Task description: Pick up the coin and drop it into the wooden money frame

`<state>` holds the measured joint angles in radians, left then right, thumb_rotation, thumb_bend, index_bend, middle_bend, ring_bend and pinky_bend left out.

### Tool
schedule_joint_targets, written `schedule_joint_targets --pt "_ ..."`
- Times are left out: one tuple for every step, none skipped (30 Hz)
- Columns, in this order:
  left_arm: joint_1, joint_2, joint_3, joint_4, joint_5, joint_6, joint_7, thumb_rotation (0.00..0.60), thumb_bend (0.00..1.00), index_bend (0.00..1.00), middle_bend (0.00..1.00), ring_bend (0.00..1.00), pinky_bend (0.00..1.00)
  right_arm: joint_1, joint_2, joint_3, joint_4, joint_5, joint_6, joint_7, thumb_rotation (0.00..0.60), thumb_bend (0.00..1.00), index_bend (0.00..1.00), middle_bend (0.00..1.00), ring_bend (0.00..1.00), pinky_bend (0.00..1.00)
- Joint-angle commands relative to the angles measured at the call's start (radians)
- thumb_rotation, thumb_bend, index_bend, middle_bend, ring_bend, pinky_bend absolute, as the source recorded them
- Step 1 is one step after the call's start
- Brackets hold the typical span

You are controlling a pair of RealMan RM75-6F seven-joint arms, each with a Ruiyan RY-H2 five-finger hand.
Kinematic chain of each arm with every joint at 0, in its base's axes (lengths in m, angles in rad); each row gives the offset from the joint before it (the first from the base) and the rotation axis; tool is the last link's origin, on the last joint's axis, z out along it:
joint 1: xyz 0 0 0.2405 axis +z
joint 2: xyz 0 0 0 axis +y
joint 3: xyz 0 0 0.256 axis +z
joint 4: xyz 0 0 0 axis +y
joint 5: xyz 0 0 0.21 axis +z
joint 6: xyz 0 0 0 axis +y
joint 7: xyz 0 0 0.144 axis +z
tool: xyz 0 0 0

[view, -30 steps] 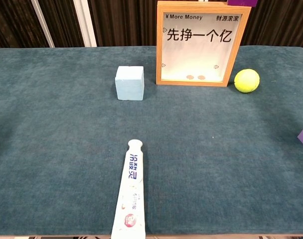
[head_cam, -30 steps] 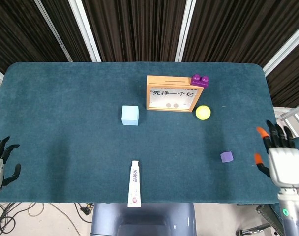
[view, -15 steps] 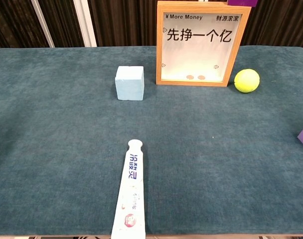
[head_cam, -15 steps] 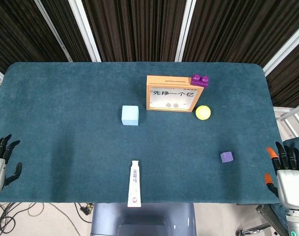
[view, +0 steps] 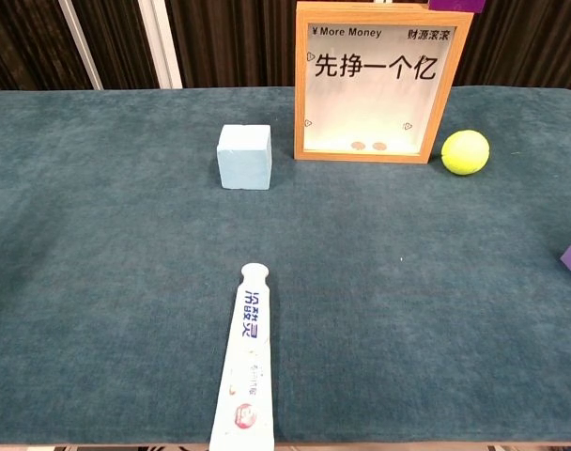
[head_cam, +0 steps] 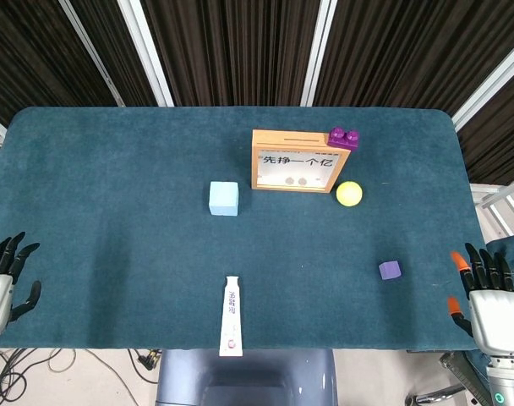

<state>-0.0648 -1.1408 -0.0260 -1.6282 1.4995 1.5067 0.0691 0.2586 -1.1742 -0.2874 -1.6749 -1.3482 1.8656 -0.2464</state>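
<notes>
1. Head view: the wooden money frame stands upright toward the far side of the table. Two coins lie inside it at the bottom. A purple brick sits on its right top corner.
2. The left hand and the right hand are far from the frame, at the near table corners, fingers spread and holding nothing.
3. Chest view: a yellow ball lies just right of the frame, a blue cube to its left.

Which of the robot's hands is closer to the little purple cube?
The right hand. It sits at the table's edge just beyond the purple cube, fingers apart and empty. The left hand is at the opposite edge, across the whole table.
</notes>
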Motion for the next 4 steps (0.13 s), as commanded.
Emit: schedule_joint_targets --pt "0.001 0.0 0.0 0.001 -0.001 0.0 -0.002 0.6 0.45 0.16 0.01 0.0 0.11 -0.016 -0.006 0.022 0.014 -0.01 -0.022 0.016 0.6 0.44 0.13 0.0 0.0 0.0" --pt "0.001 0.0 0.0 0.002 -0.002 -0.001 -0.002 0.6 0.45 0.16 0.01 0.0 0.11 -0.019 -0.006 0.027 0.016 -0.012 -0.028 0.019 0.6 0.44 0.13 0.0 0.0 0.0" --pt "0.001 0.0 -0.001 0.001 -0.002 -0.001 -0.003 0.6 0.45 0.16 0.01 0.0 0.11 -0.021 -0.006 0.032 0.019 -0.014 -0.035 0.02 0.6 0.44 0.13 0.0 0.0 0.0" --pt "0.001 0.0 -0.001 0.001 -0.002 0.0 -0.003 0.6 0.45 0.16 0.01 0.0 0.11 -0.024 -0.006 0.036 0.02 -0.017 -0.041 0.021 0.6 0.44 0.13 0.0 0.0 0.0"
